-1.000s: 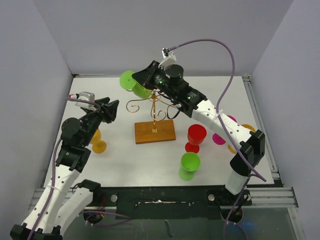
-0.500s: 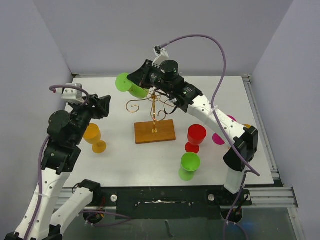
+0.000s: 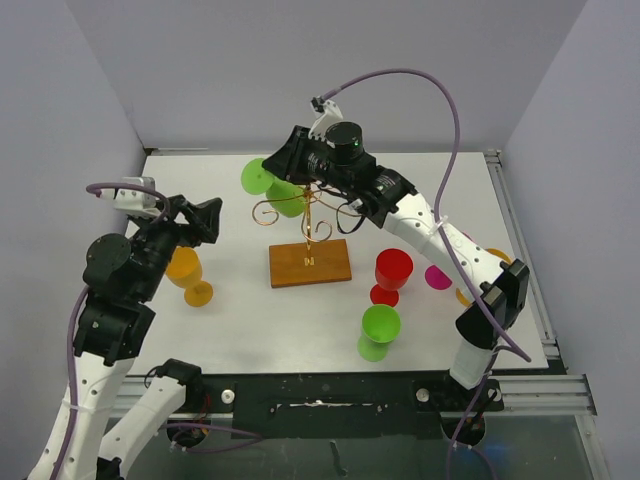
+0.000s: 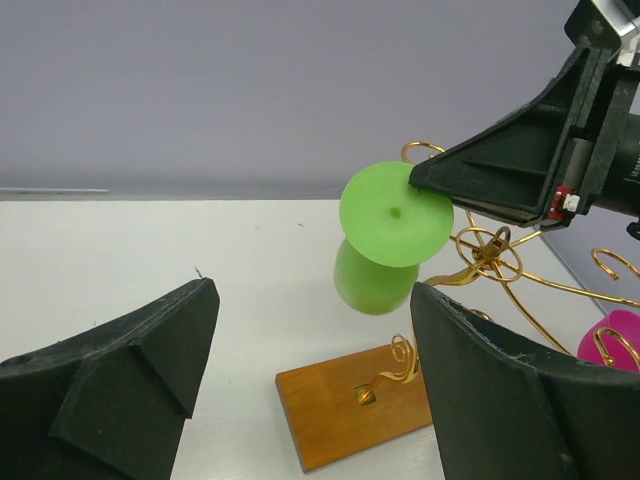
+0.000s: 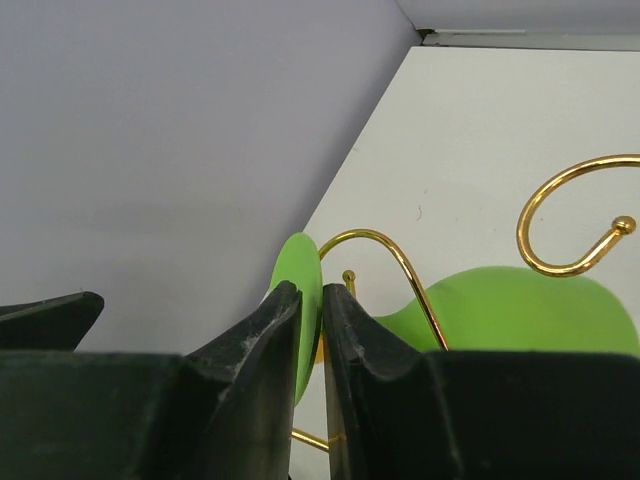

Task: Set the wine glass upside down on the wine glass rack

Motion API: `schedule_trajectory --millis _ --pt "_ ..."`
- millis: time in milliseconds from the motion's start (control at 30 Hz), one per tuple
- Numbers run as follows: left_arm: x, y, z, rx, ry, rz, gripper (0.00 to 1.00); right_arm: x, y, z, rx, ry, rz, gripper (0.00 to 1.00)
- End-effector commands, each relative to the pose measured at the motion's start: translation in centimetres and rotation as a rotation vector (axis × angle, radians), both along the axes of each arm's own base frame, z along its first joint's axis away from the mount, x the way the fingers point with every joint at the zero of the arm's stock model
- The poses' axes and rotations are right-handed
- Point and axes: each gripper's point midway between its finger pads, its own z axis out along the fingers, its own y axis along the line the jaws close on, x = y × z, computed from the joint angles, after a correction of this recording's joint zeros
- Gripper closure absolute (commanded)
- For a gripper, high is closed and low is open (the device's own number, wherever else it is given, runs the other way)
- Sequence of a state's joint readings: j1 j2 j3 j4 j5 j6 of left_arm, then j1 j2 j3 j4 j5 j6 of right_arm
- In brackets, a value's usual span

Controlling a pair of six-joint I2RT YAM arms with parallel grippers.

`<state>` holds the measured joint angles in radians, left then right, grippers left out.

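The wine glass rack (image 3: 310,215) is a gold wire stand on a brown wooden base (image 3: 309,263); it also shows in the left wrist view (image 4: 490,255). My right gripper (image 3: 283,165) is shut on the round foot of a green wine glass (image 3: 275,188), held tilted, bowl down, among the rack's left scroll arms. In the right wrist view the fingertips (image 5: 295,300) pinch the foot (image 5: 303,270) and a gold arm (image 5: 400,265) curves over the stem. The glass (image 4: 390,235) shows in the left wrist view too. My left gripper (image 3: 205,218) is open and empty at the left.
An orange glass (image 3: 187,274) stands below the left gripper. A red glass (image 3: 390,275) and another green glass (image 3: 379,331) stand right of the base. Pink (image 3: 437,277) and orange pieces lie under the right arm. Walls close the back and sides.
My right gripper has shifted the green glass slightly right and down, closer into the rack arms. My left arm has drawn back left and higher.
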<state>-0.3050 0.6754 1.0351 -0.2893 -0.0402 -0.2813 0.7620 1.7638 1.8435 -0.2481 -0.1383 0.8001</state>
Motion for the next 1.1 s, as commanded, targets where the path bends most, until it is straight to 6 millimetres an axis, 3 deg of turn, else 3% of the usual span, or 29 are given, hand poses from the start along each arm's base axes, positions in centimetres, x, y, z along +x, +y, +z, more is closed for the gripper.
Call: schedule_trajectory --millis 0,200,333,567,733,867,1067 --pt "-0.5 1.3 2.6 -0.049 -0.053 0.062 0.23 -1.3 -1.6 3.8 0.003 -0.1 -0.015 0.81" --pt "-0.3 0.6 1.8 0.004 0.003 0.025 0.23 -1.5 -2.2 2.7 -0.079 -0.111 -0.02 0.67" --pt "-1.0 0.2 2.1 0.021 -0.038 -0.013 0.22 -2.1 -2.9 3.3 -0.117 -0.145 -0.026 0.62" --pt "-1.5 -0.9 2.1 0.043 -0.031 -0.079 0.23 -4.2 -6.0 7.6 -0.135 -0.268 -0.056 0.5" --pt "-2.3 -1.7 1.9 0.042 -0.029 -0.137 0.23 -6.0 -9.9 7.9 -0.182 -0.304 -0.121 0.45" --pt "-3.3 -2.0 1.8 0.048 -0.029 -0.175 0.23 -7.7 -14.0 5.6 -0.261 -0.256 -0.2 0.44" --pt "-5.3 -2.5 1.6 0.055 -0.052 -0.234 0.23 -9.9 -21.2 -2.0 -0.45 -0.115 -0.375 0.44"
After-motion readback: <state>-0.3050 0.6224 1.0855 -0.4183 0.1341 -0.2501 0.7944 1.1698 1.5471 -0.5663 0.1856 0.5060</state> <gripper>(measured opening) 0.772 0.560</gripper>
